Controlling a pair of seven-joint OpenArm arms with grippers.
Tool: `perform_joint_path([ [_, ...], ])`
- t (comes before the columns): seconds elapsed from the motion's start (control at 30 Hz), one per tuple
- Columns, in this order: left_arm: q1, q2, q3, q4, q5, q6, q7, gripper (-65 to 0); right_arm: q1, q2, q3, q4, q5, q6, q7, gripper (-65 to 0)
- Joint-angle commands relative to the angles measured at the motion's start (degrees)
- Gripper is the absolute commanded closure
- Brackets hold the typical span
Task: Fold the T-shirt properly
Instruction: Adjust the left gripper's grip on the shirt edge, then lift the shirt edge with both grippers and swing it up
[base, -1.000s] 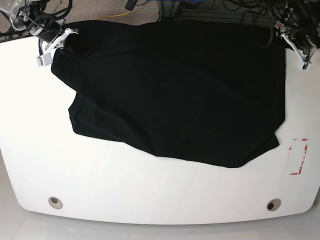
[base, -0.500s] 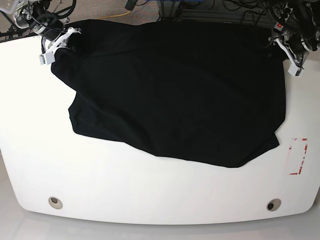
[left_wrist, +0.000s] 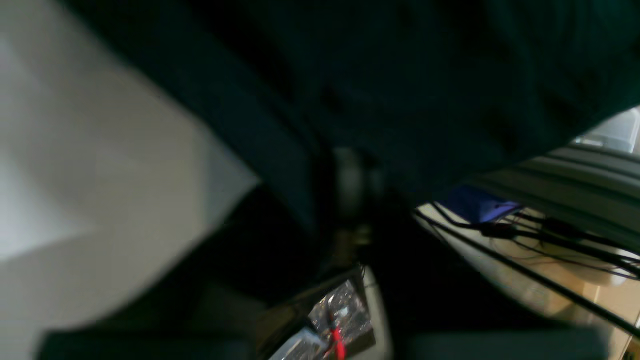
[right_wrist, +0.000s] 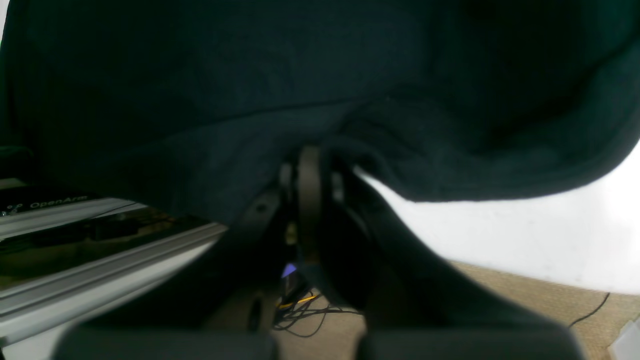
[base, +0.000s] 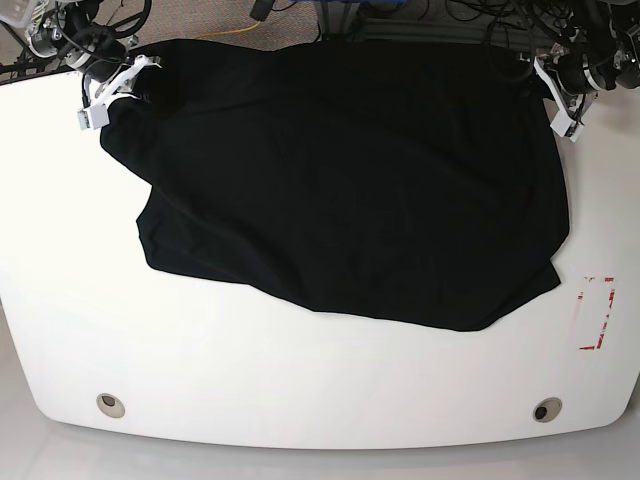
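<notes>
Well, the black shirt (base: 350, 180) is spread out over the white table (base: 300, 380). It covers most of the far half of the table. Its far edge runs along the back rim. Its near edge is wavy and dips lowest on the base view's right side. Its far side is up well above the table, and only the near part lies flat. I see no print on the side that faces up.

At the far corner on the base view's left is the right gripper (base: 100, 95). Its fingers are pressed together on a corner of the shirt. In the right wrist view the cloth bunches up just where the fingers meet, and it hangs well above the table there. Past the table edge in that view is a tan floor (right_wrist: 500, 295) with thin wires on it.

At the far corner on the base view's right is the left gripper (base: 562, 100). It sits right at the edge of the shirt. The left wrist view is dark and blurry. Black cloth fills the top of it and comes down around the fingers. I cannot tell if those fingers are apart or together, or if they hold the cloth. Black cables (left_wrist: 525, 235) run behind the table in that view.

Near the table's right edge in the base view is a small box drawn in red marks (base: 597, 312), just beside the shirt but not touching it. Two round holes (base: 111, 404) sit near the front corners, well apart from the shirt
</notes>
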Motion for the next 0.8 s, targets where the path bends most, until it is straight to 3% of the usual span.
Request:
perform_joint_path([
  [0.0,-0.9,0.1,-1.3,-0.3,5.0,0.6,3.7,-4.0,-0.1,0.8,0.4,1.2,1.3,0.2,0.8,0.0],
  [0.17,-2.6,2.8,-9.3,1.0,5.2,0.6,7.9,-3.5,-0.1,0.8,1.5,1.3,1.3,0.2,0.8,0.0],
  [0.27,-6.2,2.9,-10.5,5.7,6.1,0.6,9.2,-3.5,0.3,0.8,3.2,1.3,1.3,0.2,0.8,0.0],
  [0.6,-20.7,3.8,-6.5,14.5,6.7,0.6,11.8,-3.5,9.9,3.1,3.3,0.8,1.1,0.1,0.8,0.0],
  [0.77,-29.6,3.8,-0.9,14.7,7.0,0.6,11.8,-3.5,16.7,3.4,3.2,-0.1,0.9,0.5,0.9,0.0],
])
